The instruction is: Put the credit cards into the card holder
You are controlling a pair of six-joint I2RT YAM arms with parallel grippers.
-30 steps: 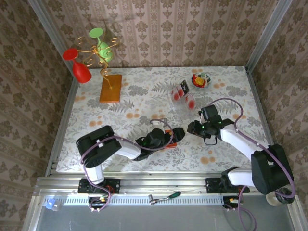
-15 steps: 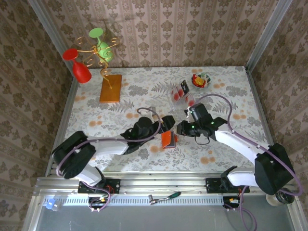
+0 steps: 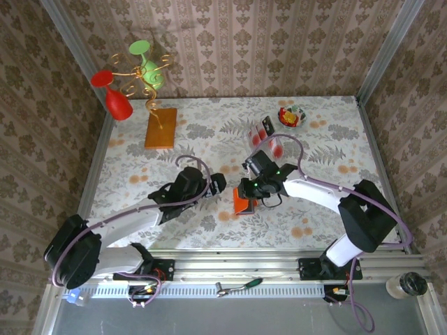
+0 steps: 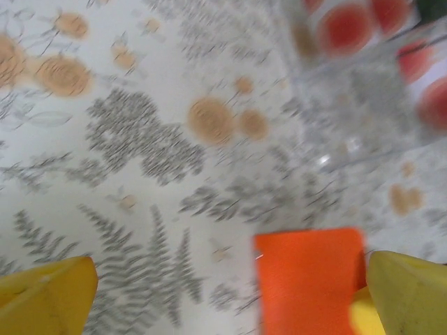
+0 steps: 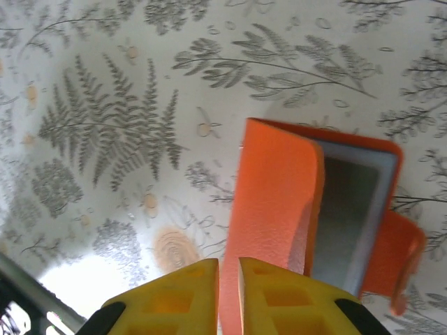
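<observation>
The card holder [image 3: 244, 204] is a small orange-red wallet lying part open on the floral table, its grey-blue inside [image 5: 349, 202] showing. My right gripper [image 3: 246, 191] stands over it. In the right wrist view this gripper [image 5: 228, 276] is nearly shut above the raised orange cover [image 5: 276, 188]. My left gripper [image 3: 217, 183] hangs wide open just left of the holder [image 4: 311, 279], and in the blurred left wrist view part of the holder shows between its fingers [image 4: 227, 289]. The credit cards [image 3: 265, 132], black and pale with red round marks, stand in a clear tray [image 3: 257, 148] behind the holder.
An orange-brown board [image 3: 160, 128] with a gold wire stand holding a red glass [image 3: 115, 101] and a green glass [image 3: 148, 66] sits at the back left. A small bowl [image 3: 291, 116] of coloured bits stands right of the tray. Patterned walls close in three sides.
My right gripper moved left to the card holder and nearly closed above its cover. My left gripper drew back to the left, off the holder, staying open.
</observation>
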